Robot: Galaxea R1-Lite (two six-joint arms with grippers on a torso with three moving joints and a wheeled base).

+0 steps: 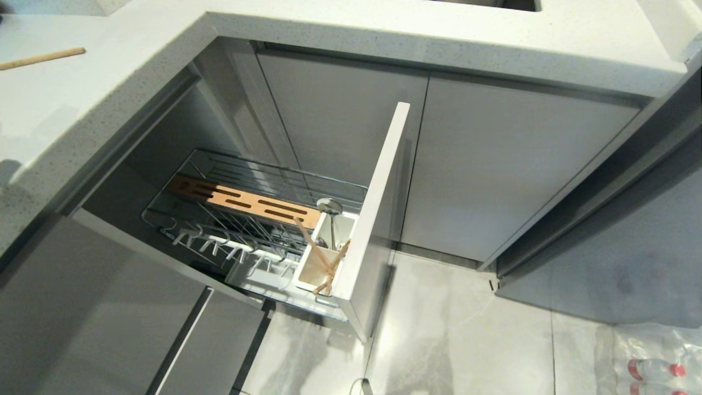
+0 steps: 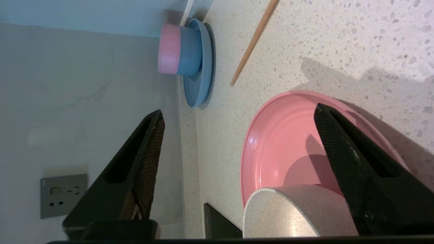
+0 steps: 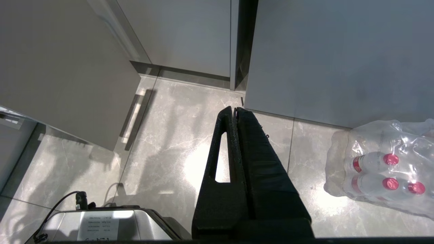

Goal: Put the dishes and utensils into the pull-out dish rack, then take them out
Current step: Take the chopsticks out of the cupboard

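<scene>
The pull-out dish rack (image 1: 258,230) is standing drawn out from under the speckled worktop (image 1: 384,33), its narrow pale front panel (image 1: 378,203) jutting edge-on toward the grey tiled floor (image 1: 466,329), with open floor lying to the panel's right. Inside the chrome wire basket, the brown slotted wooden strip (image 1: 247,200) is running lengthwise from the cabinet toward the panel. The white utensil cup (image 1: 321,263) is sitting just behind the panel, holding light-wood chopsticks (image 1: 321,258) that are leaning crossed, tips down, and a shiny metal spoon (image 1: 329,207) standing bowl-up.

On the worktop, the left pincer (image 2: 237,115) is hovering with its black ribbed fingers spread wide, pinching nothing. Beneath it, the glossy pink plate (image 2: 281,145) is lying flat, and the white speckled bowl (image 2: 288,213) is probably resting on the plate's near rim. One more wooden stick (image 2: 254,40) is lying apart, pointing between the plate and a blue plate (image 2: 200,84) carrying stacked blue and pink bowls (image 2: 179,49) by the wall.

The right pincer (image 3: 235,112) is hanging over the floor, fingers pressed together, near shrink-wrapped bottles (image 3: 383,169).
</scene>
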